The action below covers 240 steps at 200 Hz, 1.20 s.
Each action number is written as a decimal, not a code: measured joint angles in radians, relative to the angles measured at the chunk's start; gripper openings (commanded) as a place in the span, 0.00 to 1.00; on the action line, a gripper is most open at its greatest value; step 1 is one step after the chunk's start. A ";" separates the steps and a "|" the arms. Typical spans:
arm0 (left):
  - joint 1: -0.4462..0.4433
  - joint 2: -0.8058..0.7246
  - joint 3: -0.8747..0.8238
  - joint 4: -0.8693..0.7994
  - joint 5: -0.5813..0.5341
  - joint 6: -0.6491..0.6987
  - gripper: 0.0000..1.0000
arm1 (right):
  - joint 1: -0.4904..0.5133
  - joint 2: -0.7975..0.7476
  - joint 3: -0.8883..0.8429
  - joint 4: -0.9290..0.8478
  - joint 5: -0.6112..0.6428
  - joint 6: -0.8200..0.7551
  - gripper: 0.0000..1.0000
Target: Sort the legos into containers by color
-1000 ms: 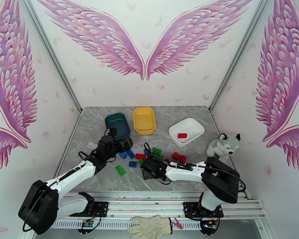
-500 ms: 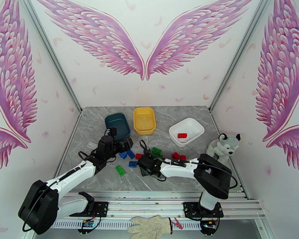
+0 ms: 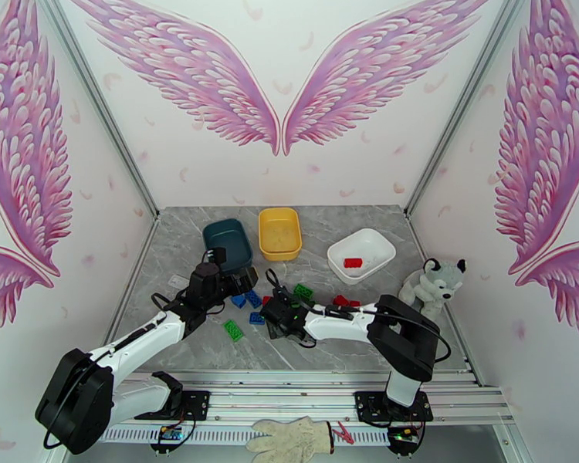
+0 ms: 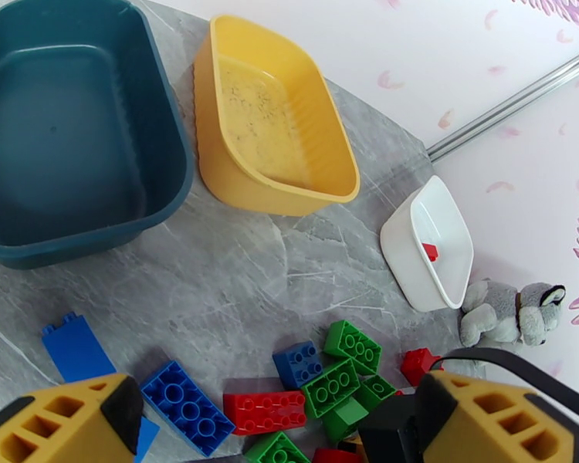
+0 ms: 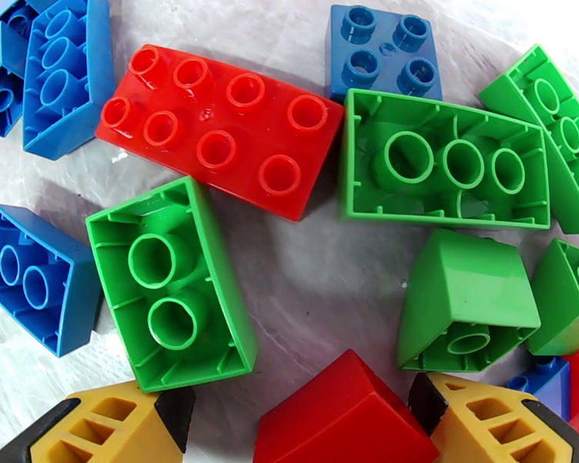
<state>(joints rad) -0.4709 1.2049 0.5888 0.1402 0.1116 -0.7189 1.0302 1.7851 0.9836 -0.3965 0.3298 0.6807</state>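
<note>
The left gripper (image 4: 274,414) is wide open, holding nothing, above the small red, green and blue plastic bricks (image 4: 332,380) on the grey stone table (image 4: 235,248). The right gripper (image 5: 301,414) has a red slanted brick (image 5: 343,422) between its fingers; I cannot tell if it squeezes. One small red brick (image 4: 429,251) lies in the white plastic tub (image 4: 401,248). The dark teal plastic tub (image 4: 177,167) and yellow plastic tub (image 4: 216,160) stand side by side.
</note>
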 measured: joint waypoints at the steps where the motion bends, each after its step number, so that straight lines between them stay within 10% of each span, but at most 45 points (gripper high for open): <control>1: 0.000 0.000 0.000 0.000 0.000 0.001 0.99 | 0.000 0.000 0.000 0.000 0.000 0.000 0.81; 114: 0.002 -0.001 0.000 0.000 0.003 0.001 0.99 | -0.001 -0.017 -0.023 -0.037 0.102 0.031 0.76; 240: -0.009 0.025 0.000 0.018 0.012 0.001 0.99 | -0.020 -0.074 -0.089 -0.008 0.085 0.023 0.41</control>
<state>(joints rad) -0.4801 1.2297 0.5888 0.1585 0.1238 -0.7177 1.0103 1.7115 0.8944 -0.4046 0.4152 0.7040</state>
